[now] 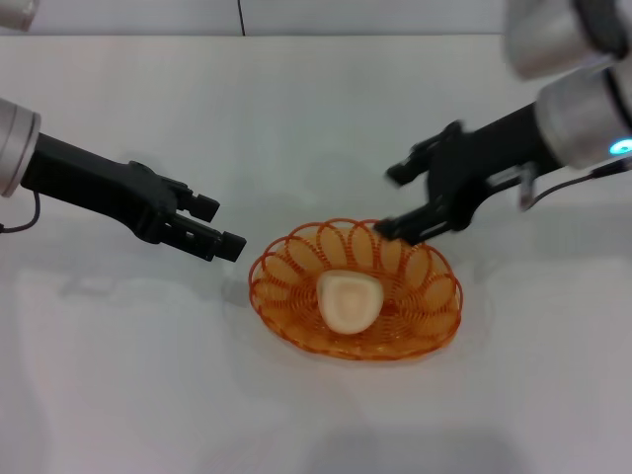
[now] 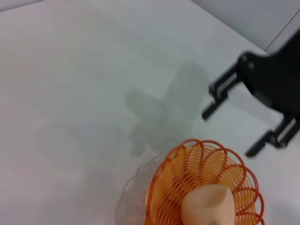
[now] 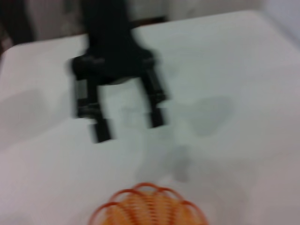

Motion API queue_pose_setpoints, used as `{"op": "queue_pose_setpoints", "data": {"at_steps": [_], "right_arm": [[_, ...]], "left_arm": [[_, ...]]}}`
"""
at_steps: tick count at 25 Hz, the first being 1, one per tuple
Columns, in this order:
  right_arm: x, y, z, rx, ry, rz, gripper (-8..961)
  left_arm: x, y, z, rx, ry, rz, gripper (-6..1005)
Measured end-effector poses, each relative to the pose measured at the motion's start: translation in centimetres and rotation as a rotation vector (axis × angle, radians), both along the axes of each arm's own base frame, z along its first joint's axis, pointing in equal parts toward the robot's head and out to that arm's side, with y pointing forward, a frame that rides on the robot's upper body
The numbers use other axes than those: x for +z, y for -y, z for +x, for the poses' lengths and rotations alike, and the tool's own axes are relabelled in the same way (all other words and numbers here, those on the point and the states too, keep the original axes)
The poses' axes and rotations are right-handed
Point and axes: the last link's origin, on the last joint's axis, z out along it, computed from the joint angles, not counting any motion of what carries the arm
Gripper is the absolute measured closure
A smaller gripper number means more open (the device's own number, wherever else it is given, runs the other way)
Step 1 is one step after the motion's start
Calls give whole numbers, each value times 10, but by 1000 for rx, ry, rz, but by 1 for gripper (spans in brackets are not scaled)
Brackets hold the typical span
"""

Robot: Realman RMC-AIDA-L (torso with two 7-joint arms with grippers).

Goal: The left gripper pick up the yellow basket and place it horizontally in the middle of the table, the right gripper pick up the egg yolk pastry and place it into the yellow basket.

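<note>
The yellow basket (image 1: 442, 318) lies flat on the white table (image 1: 296, 109), long side across, near the middle. The egg yolk pastry (image 1: 348, 301) rests inside it, free of both grippers. My left gripper (image 1: 222, 227) hovers just left of the basket's rim, open and holding nothing. My right gripper (image 1: 391, 202) hangs above the basket's far right rim, open and empty. The left wrist view shows the basket (image 2: 164, 185), the pastry (image 2: 209, 206) and the right gripper (image 2: 228, 133) beyond them. In the right wrist view the left gripper (image 3: 129, 127) stands past the basket's rim (image 3: 145, 208).
The table's far edge (image 1: 296, 35) runs along the back. A dark seam runs down the wall behind it. A thin cable (image 1: 563, 183) trails under my right arm. Bare white tabletop surrounds the basket on all sides.
</note>
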Motion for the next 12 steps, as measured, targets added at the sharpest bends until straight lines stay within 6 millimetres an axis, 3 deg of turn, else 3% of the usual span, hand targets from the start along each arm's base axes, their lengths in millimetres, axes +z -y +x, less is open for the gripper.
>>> {"op": "queue_pose_setpoints", "data": {"at_steps": [1, 6, 12], "right_arm": [[6, -2, 5, -17, -15, 23, 287], [31, -9, 34, -92, -73, 119, 190], [51, -3, 68, -143, -87, 168, 89]], "left_arm": [[0, 0, 0, -1, 0, 1, 141], [0, 0, -1, -3, 1, 5, 141], [0, 0, -1, -4, 3, 7, 141]]}}
